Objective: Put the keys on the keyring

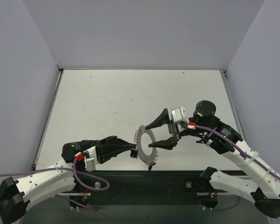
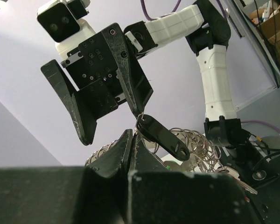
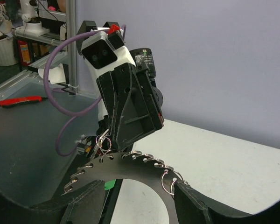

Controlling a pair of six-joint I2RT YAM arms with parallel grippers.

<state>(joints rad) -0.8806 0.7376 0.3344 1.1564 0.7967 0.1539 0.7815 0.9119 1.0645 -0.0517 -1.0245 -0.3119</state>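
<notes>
Now our left gripper (image 1: 130,150), pinched shut, holds the keyring (image 1: 150,156) upright over the table (image 1: 107,102), with a black key (image 2: 161,137) dangling beside it. Our right gripper (image 1: 148,137) straddles the ring, jaws spread, gripping nothing. We judge a handover underway; next needs careful alignment. No writing is legible.

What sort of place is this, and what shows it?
Probably a robotics lab test cell: a white table boxed in by plain panels, a left arm and right arm mounted at its edge, cluttered shelving beyond.
</notes>
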